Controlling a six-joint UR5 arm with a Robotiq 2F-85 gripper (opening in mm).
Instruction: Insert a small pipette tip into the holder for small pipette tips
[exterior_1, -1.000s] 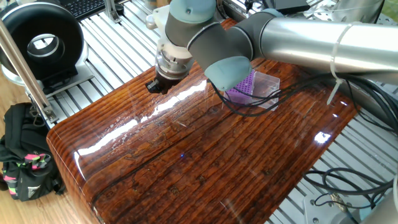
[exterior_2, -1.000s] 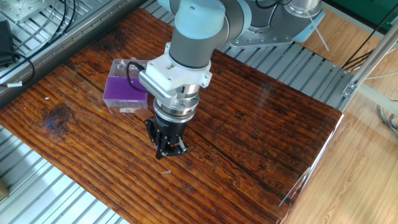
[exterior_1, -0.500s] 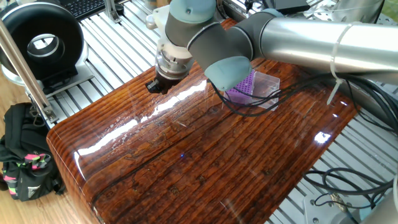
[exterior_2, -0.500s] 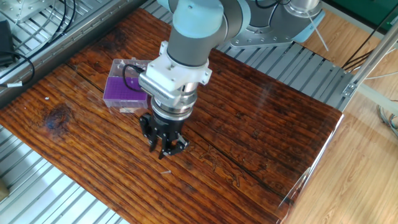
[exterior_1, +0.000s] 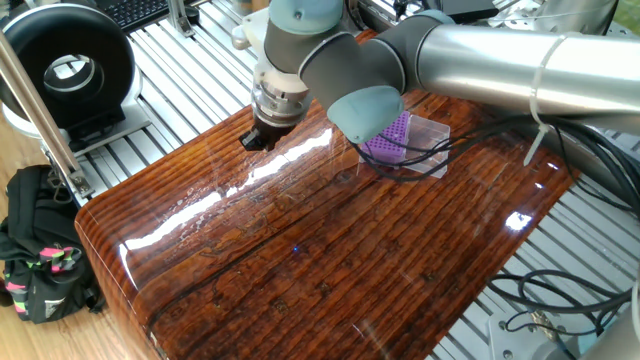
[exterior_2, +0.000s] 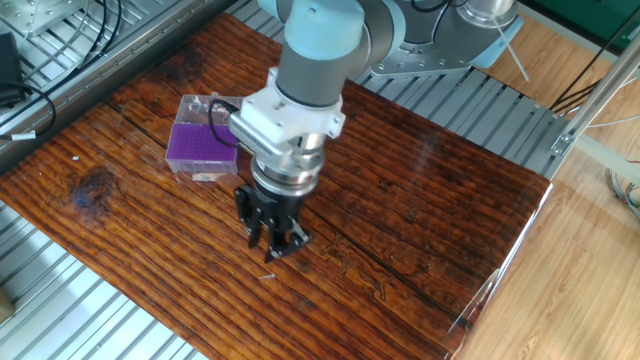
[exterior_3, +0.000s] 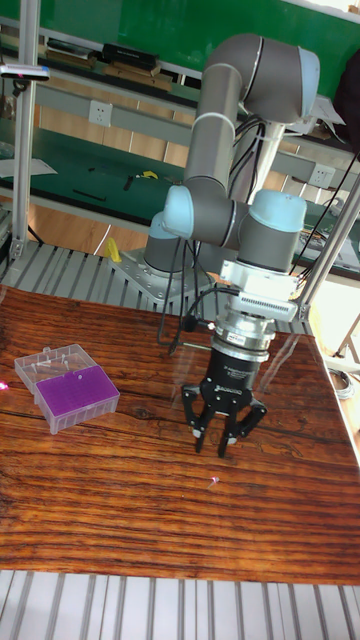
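Observation:
The holder for small pipette tips (exterior_2: 195, 143) is a purple block with a clear box part, resting on the wooden table (exterior_2: 420, 200). It also shows at the left in the tall view as the holder (exterior_3: 75, 392), and half hidden behind the arm as the holder (exterior_1: 397, 135). A small pale pipette tip (exterior_2: 267, 277) lies flat on the wood; in the tall view the tip (exterior_3: 214, 484) sits just in front of the fingers. My gripper (exterior_2: 270, 245) hangs pointing down just above the table, close behind the tip. The gripper (exterior_3: 211, 443) is open and holds nothing. The gripper (exterior_1: 258, 140) is apart from the holder.
Ribbed aluminium rails (exterior_2: 110, 320) surround the table. A black round device (exterior_1: 65, 70) and a black bag (exterior_1: 40, 250) sit off one end. Cables (exterior_1: 590, 290) run along the other side. A metal post (exterior_3: 22, 130) stands at the left.
The gripper has shifted slightly sideways over the table, a little nearer the lying tip. The holder and the tip have not moved.

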